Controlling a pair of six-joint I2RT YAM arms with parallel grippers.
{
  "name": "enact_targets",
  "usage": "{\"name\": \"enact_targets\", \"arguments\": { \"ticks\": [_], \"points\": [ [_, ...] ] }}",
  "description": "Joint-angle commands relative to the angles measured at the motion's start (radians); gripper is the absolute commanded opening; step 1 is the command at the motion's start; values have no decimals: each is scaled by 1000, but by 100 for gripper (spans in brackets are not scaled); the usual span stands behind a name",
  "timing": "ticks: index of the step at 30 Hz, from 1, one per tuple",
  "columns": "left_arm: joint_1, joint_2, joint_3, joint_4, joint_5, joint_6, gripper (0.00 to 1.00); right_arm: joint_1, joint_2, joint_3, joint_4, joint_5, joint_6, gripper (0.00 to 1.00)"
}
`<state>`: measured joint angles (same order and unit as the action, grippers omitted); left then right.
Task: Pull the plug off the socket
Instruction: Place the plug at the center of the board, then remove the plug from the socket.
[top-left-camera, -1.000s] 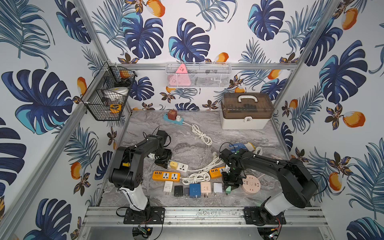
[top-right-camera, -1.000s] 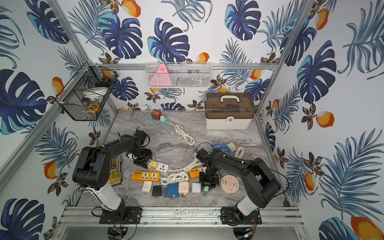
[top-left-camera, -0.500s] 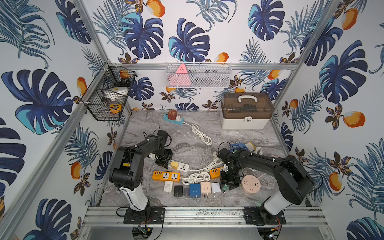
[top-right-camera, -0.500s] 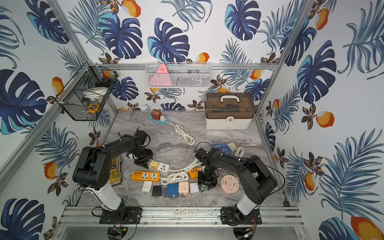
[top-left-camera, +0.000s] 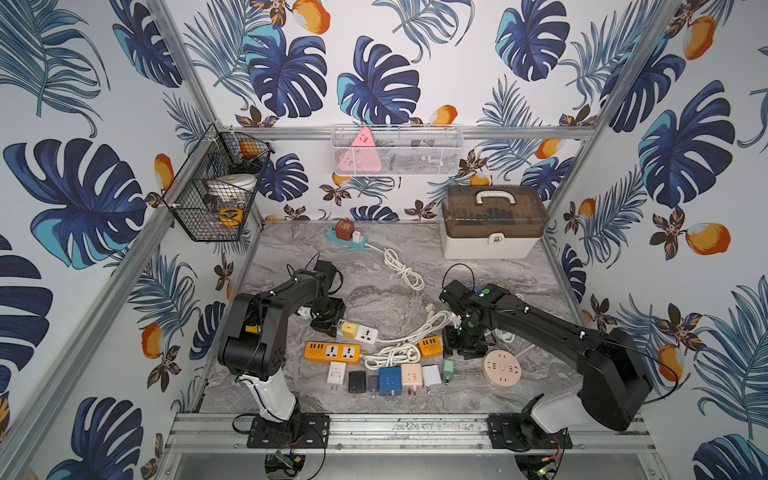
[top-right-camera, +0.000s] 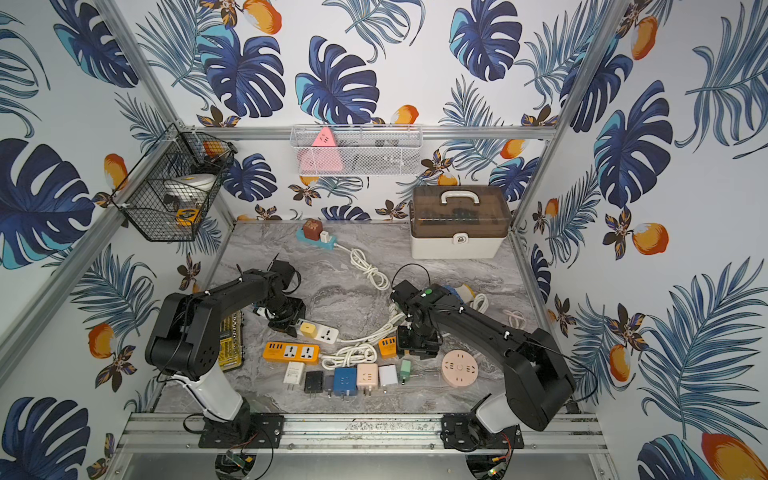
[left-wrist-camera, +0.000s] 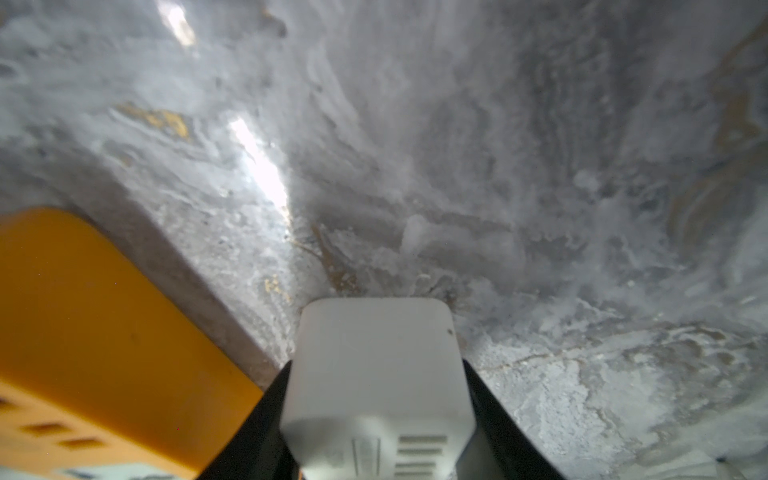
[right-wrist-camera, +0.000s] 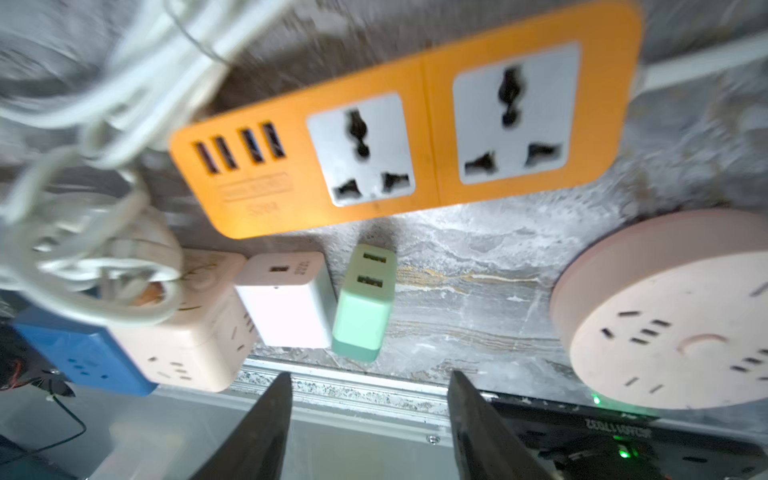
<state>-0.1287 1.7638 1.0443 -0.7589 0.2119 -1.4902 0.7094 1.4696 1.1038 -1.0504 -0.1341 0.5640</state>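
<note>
A white power strip (top-left-camera: 365, 334) lies on the marble floor with a yellow plug (top-left-camera: 350, 329) seated in its socket. My left gripper (top-left-camera: 328, 320) is shut on that strip's left end; in the left wrist view the white block (left-wrist-camera: 376, 399) fills the gap between the black fingers (left-wrist-camera: 266, 415). My right gripper (top-left-camera: 463, 345) hovers open over an orange power strip (right-wrist-camera: 415, 133) whose sockets are empty. A mint-green plug (right-wrist-camera: 363, 311) lies loose on the floor just ahead of the open right gripper (right-wrist-camera: 370, 374), apart from both fingers.
A row of adapters (top-left-camera: 390, 379) runs along the front beside the green plug (top-left-camera: 448, 370). A pink round socket (top-left-camera: 502, 368) sits at its right end. A second orange strip (top-left-camera: 332, 352), coiled white cables (top-left-camera: 392, 353), a storage box (top-left-camera: 492, 222) and a teal strip (top-left-camera: 347, 237) are also here.
My right gripper has opened and left the green plug lying in the row, then drawn back over the orange strip. The left arm has not moved.
</note>
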Motion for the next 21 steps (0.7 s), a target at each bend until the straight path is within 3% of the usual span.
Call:
{"name": "enact_targets", "arguments": {
  "ticks": [1,5,10,14,21],
  "points": [
    [-8,29,-23,43,28,-1,8,57,-16,98,58,118,-133,62],
    [-8,32,-18,37,24,1,8,218,43,166,230,227,-386,63],
    [-9,38,-17,36,25,1,8,303,150,177,475,182,-658,62],
    [-8,45,-17,32,29,5,8,337,207,176,657,105,-772,61],
    [-8,58,6,16,30,15,7,411,391,277,735,134,-835,59]
  ]
}}
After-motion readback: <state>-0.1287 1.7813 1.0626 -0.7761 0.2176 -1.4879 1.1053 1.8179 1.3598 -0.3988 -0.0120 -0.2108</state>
